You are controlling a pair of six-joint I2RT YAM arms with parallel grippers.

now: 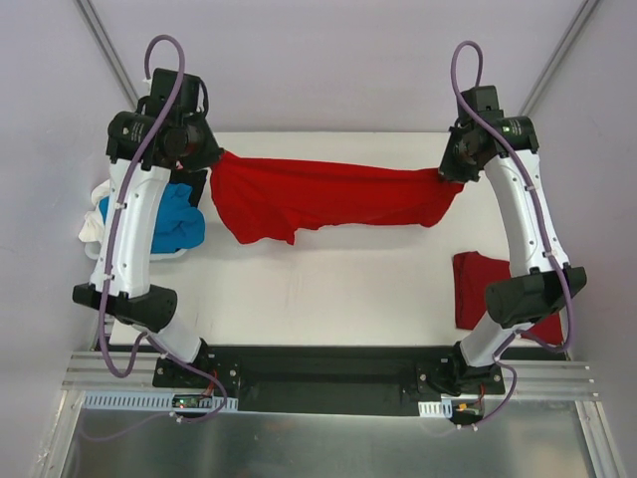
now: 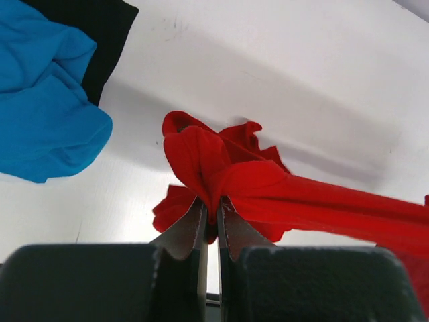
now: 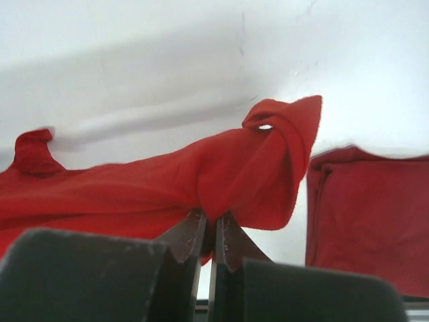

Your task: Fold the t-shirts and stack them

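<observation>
Between the left gripper (image 2: 211, 215) and the right gripper (image 3: 213, 225), each clamped on one end, the soft bright red cloth t-shirt (image 1: 328, 199) hangs stretched sideways above the white desk (image 1: 348, 289).

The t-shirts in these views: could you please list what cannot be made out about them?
- Folded red t-shirt: top view, the right arm covers part of it; right wrist view, cut by the frame edge.
- Blue t-shirt and white cloth: top view, mostly under the left arm.
- Black cloth: left wrist view, only a corner, cut by the top edge.
- Stretched red t-shirt: bunched at both ends; which parts are pinched is unclear.
</observation>
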